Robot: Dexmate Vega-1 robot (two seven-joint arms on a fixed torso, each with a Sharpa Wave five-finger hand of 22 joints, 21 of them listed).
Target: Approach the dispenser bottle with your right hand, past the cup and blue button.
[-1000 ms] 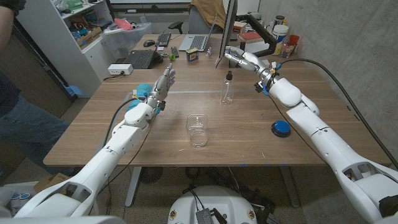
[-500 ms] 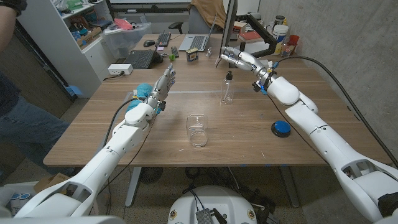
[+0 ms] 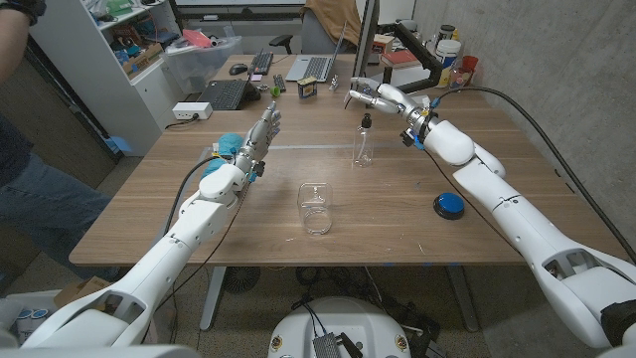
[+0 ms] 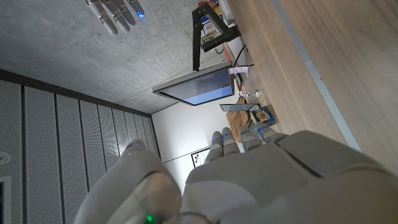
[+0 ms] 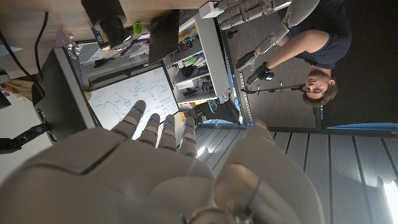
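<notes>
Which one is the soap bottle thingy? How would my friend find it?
Look at the big wooden table and go toward its far side, where the robot's right hand hovers with fingers apart. Just below that hand stands a small clear plastic dispenser bottle with a black pump top. The clear glass cup nearer the robot is wider and open-topped, and the round blue button is flat.

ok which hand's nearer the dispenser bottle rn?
Right. The right hand hovers open just above and behind the dispenser bottle, not touching it. The left hand stands well off to the bottle's left.

Right hand [image 3: 365, 94] raised, fingers spread.
</notes>
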